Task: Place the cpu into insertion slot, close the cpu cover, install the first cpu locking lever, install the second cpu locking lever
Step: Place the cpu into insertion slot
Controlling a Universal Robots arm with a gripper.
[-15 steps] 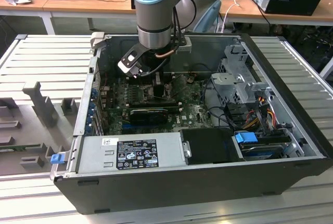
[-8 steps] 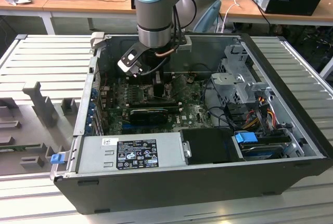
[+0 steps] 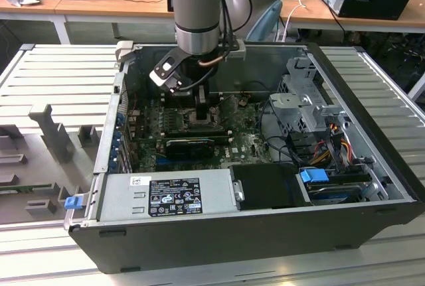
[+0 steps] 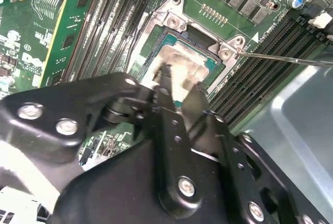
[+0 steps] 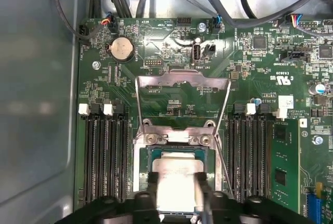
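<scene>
Down inside the open computer case [image 3: 219, 243], the arm's gripper [image 3: 202, 108] stood over the middle of the green board [image 3: 246, 143]. In the first wrist view the gripper [image 5: 177, 177] had its two black fingers [image 5: 153, 185] at opposite edges of the cpu [image 5: 177, 166], but it was still open and not yet closed on the cpu. The cpu lay flat, silver top up, within the insertion slot [image 5: 139, 168], whose metal surround showed on all the sides in view.

The second wrist view gave the same scene from the other side: the gripper [image 4: 179, 81] reached over the cpu [image 4: 183, 57], one finger [image 4: 165, 76] at one edge and its partner at the other, with the insertion slot [image 4: 151, 31] framing it.

The cpu cover [image 5: 182, 77] was swung open, away from the slot, and the board showed through its square window. A thin wire locking lever [image 5: 223, 164] ran along one side of the slot, apart from the cover; in the second wrist view the locking lever [image 4: 283, 57] stuck out past the slot's corner screw.

Long black memory slots [image 5: 104, 156] lay on both sides of the slot. A round coin battery [image 5: 120, 49] sat on the board beyond the open cover.
</scene>
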